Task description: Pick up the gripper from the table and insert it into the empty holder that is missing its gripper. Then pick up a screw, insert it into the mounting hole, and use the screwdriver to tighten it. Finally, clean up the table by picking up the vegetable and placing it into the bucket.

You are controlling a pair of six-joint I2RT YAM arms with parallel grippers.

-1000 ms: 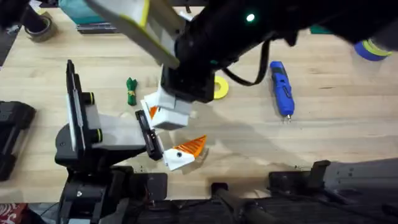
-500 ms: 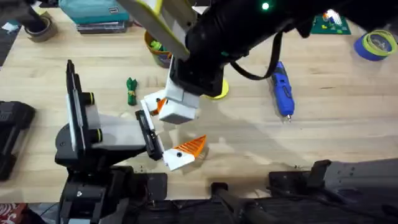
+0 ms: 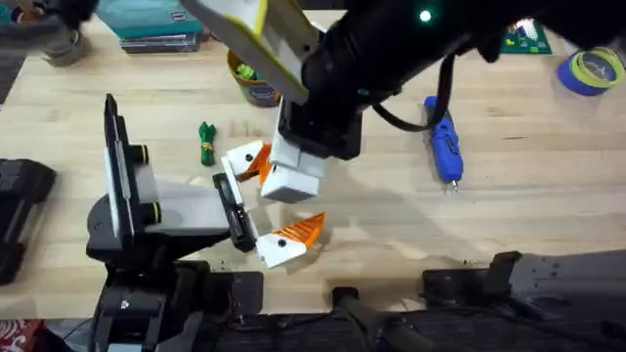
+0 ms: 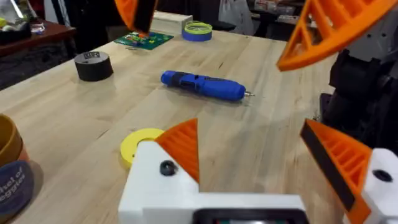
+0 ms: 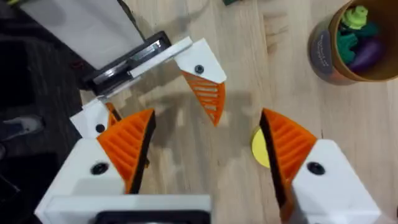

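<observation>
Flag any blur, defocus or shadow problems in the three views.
Overhead: the right arm rises close under the camera, large and smeared, with a soft shadow on the table; the screwdriver is sharp. Left wrist: near orange pads are soft, the screwdriver crisp. Right wrist: the bucket is slightly blurred.

My left arm lies low across the near side of the table, its left gripper (image 3: 256,200) splayed wide, orange pads facing inward. My right arm reaches across the middle, wrist pitched down, with the right gripper (image 5: 208,152) hanging just above the left one, fingers parted.
</observation>
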